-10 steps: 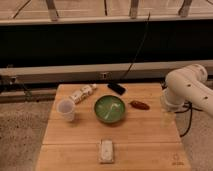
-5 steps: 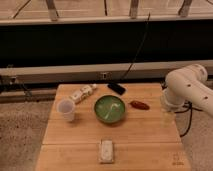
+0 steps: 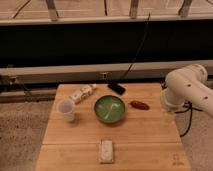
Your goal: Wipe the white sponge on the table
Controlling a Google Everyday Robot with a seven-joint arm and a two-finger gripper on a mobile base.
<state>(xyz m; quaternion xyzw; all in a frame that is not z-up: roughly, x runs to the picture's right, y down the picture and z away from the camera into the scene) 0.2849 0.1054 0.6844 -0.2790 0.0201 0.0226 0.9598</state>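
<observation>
Whitish-grey flat rectangular sponge (image 3: 106, 150) near front edge of light-brown wooden plank table (image 3: 145, 137) | long axis front-to-back | gripper (image 3: 167, 118) at table's right edge, its grip cannot be told

Green bowl (image 3: 110, 109), cup (image 3: 65, 110), tube (image 3: 83, 93), black slab (image 3: 117, 88), red item (image 3: 139, 105), pincer (image 3: 168, 119) at right

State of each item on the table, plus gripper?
white sponge: flat on the table, front centre, nothing touching it
green bowl: upright, centre
cup: upright, left of bowl
white tube: lying on its side
gripper: at the right edge, clear of the sponge
</observation>
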